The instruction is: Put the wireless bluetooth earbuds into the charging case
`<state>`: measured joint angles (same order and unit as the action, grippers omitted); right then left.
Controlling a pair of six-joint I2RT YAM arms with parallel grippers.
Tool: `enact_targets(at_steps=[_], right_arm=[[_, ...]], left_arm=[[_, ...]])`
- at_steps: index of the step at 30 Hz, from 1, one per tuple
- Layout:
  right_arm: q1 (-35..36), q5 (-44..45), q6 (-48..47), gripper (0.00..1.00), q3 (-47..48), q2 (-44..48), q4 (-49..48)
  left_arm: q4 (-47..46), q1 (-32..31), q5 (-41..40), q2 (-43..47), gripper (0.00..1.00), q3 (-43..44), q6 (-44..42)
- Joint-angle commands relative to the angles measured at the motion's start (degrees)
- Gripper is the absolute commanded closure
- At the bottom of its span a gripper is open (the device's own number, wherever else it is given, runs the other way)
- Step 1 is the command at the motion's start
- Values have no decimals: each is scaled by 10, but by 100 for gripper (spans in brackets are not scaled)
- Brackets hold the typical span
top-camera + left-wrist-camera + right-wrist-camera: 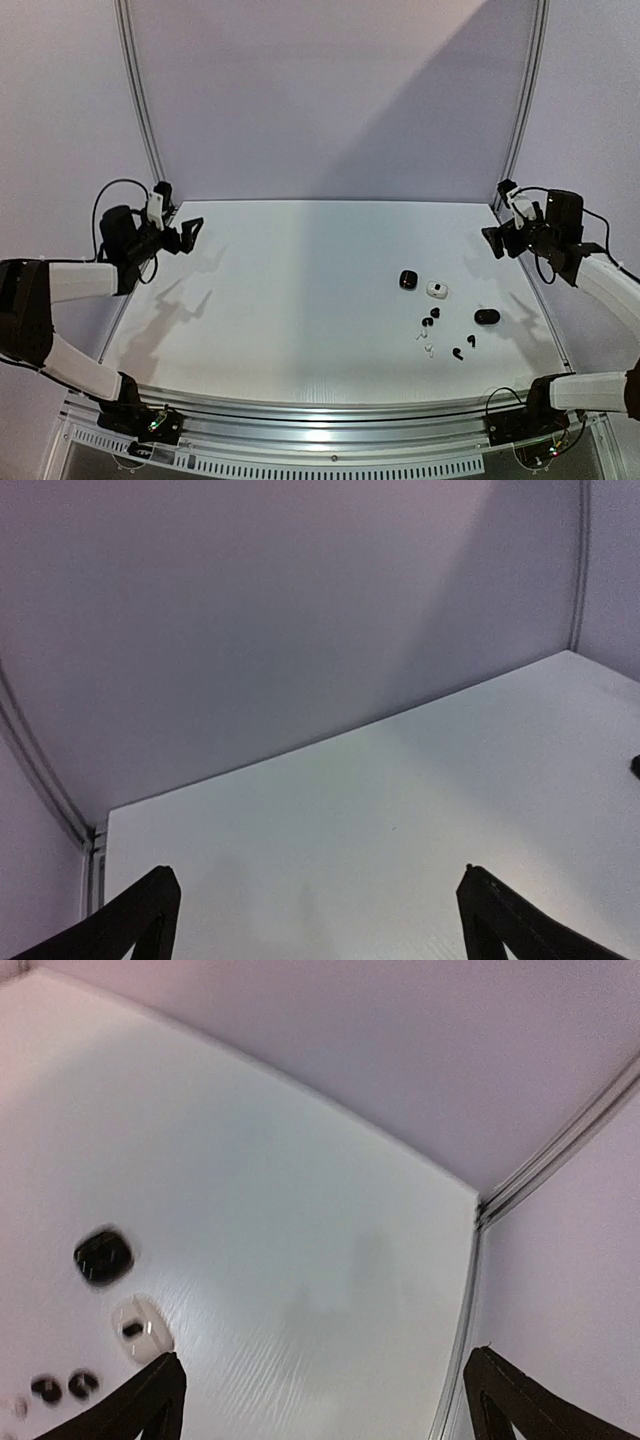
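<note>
a: two tools up there. how do they stand?
b: the left tool (187, 236) hovers over the far left corner of the table (300, 300), its fingers spread wide apart and gripping nothing. the right tool (493, 243) hangs over the far right corner, spread just as wide and also bare.
a: and the earbuds?
b: all loose on the table's right half. of the four black earbuds (427, 322), two lie close together and two lie nearer the near edge. two white earbuds (420, 337) lie just beside the black ones.
a: cases?
b: three. a black case (407, 279) and a white case (436, 290) sit just beside each other, on the far side of the earbuds. the white one is possibly open, with a dark spot showing in it, though the right wrist view is blurred. a second black case (486, 316) sits apart, toward the right edge.
a: so where are the earbuds relative to the cases?
b: every one i can see lies on the table itself, outside the cases.
</note>
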<state>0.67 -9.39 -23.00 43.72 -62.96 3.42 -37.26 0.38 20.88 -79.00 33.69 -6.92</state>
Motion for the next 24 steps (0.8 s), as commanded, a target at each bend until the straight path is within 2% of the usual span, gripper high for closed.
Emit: enact_targets(at_steps=[1, 6, 10, 13, 16, 24], right_arm=[[-2, -37, -190, 1, 56, -80, 365], [-2, -19, -277, 6, 95, -154, 444], [-2, -29, -372, 9, 98, -176, 463], [-2, -15, -409, 8, 96, -200, 453], [-2, -3, -433, 1, 96, -226, 430], [-2, 1, -458, 1, 140, -307, 422]], left_arm=[[183, -9, 204, 16, 1, 81, 13], [188, -27, 214, 27, 1, 84, 17], [222, -35, 207, 36, 1, 81, -7], [254, -41, 207, 39, 1, 82, -29], [277, -45, 211, 39, 1, 85, -42], [322, -52, 205, 35, 1, 100, -68]])
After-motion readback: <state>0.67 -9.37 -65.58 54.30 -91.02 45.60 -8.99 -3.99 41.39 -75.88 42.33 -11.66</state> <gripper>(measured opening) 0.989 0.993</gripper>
